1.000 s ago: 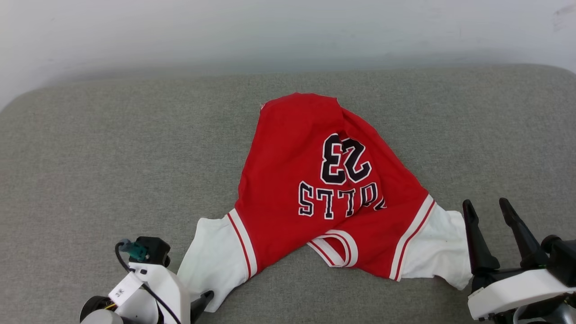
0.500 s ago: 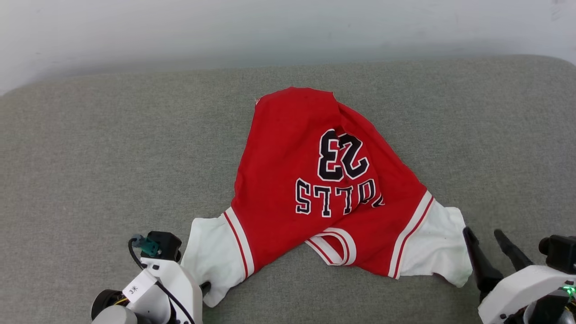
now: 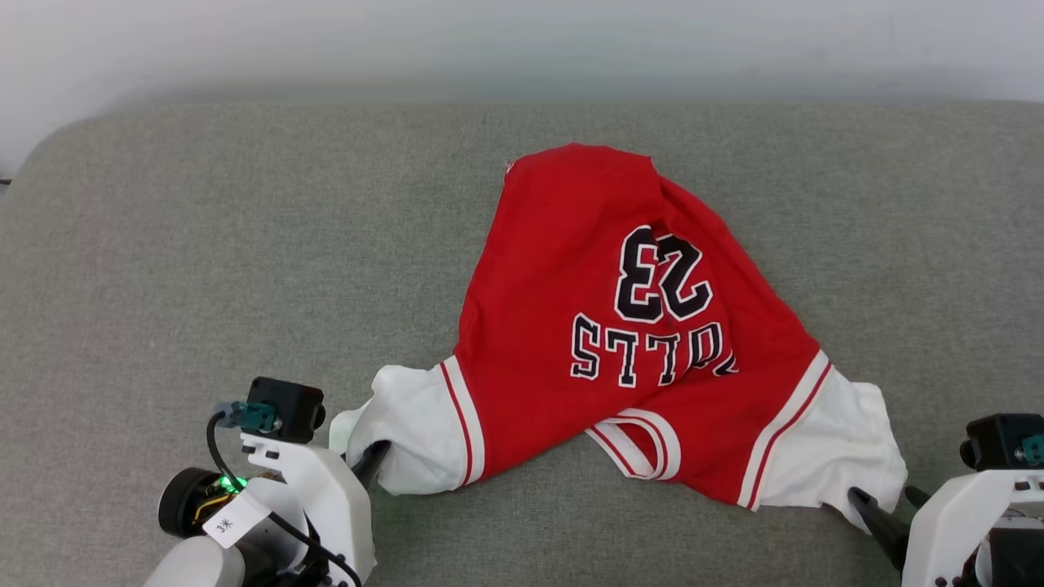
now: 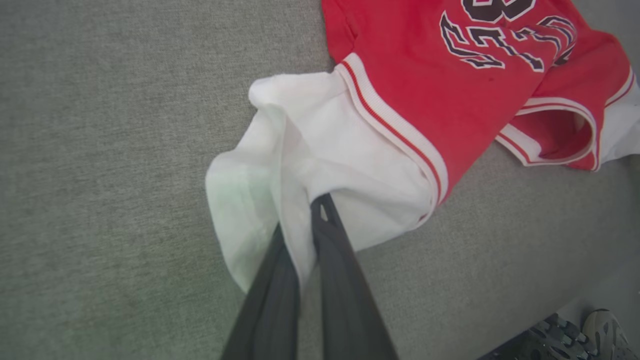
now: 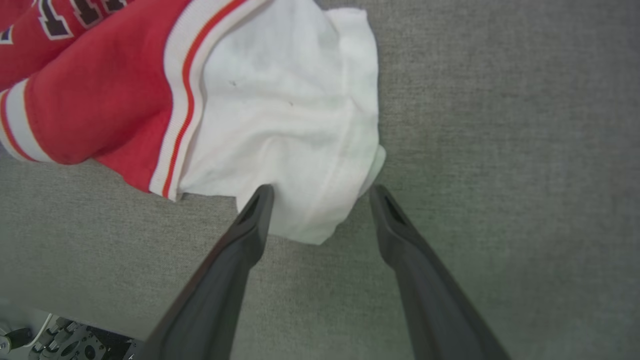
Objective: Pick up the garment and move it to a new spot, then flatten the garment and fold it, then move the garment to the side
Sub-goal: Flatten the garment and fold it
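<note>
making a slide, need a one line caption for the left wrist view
Left end effector shut on the white sleeve of the red jersey, which lies on a grey cushion.

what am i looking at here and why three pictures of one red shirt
It is a two-armed robot working on a grey padded surface. The picture showing the whole jersey comes from a camera on its head, looking down. The other two come from cameras on its wrists, each looking along that arm's two dark fingers. On the surface lies the garment, a red jersey with white sleeves, crumpled. The left gripper is shut, pinching one white sleeve. The right gripper is open, its fingers either side of the other sleeve's corner, not yet gripping.
</note>
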